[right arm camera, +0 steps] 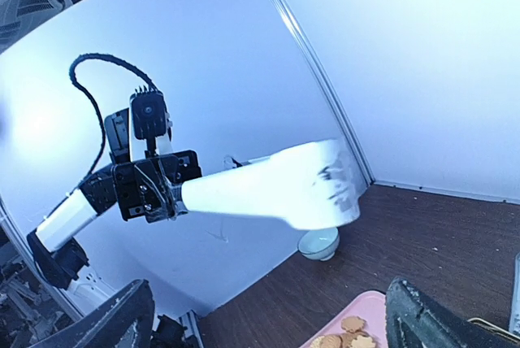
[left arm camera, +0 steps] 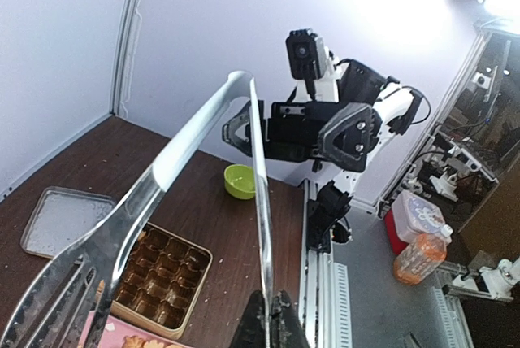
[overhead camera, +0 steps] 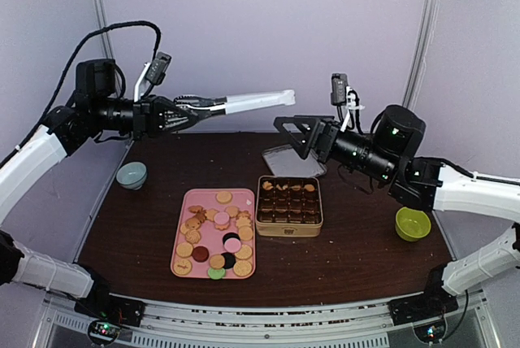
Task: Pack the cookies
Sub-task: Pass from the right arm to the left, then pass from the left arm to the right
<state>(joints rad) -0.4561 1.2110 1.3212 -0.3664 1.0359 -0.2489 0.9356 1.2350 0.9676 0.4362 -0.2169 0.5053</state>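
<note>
Many cookies point(overhead camera: 215, 234) lie flat and partly overlapping on a pink tray point(overhead camera: 180, 263) in the lower centre of the top view, mostly tan and round, with some pink, black, dark red and green pieces. Just to the right of the tray stands the gold tin point(overhead camera: 289, 228) with its brown paper cups point(overhead camera: 289, 206). The back row of cups seems to hold something tan, but it is too small to be sure. The tin lid point(overhead camera: 286, 159) lies behind the tin. In the upper left of this view the left gripper point(overhead camera: 191, 112) is closed on a pair of tongs point(overhead camera: 252, 102), held high above the table point(overhead camera: 341, 258) and pointing to the right; in the left wrist view the 2 sides meet at the bent handle end. The right gripper point(overhead camera: 288, 132) hangs in the air just right of the tongs' bent handle end with its jaws wide apart and nothing between them. A grey bowl point(overhead camera: 131, 175) stands at the left edge and a green bowl point(overhead camera: 412, 224) at the right. I judge that packing has hardly begun. The risks I see are these: the 2 arms are close together in the air and could knock each other, the tongs could slip or turn in the grip, and the thin overlapping cookies could break or slide off the tray if the blades press several at once.
</note>
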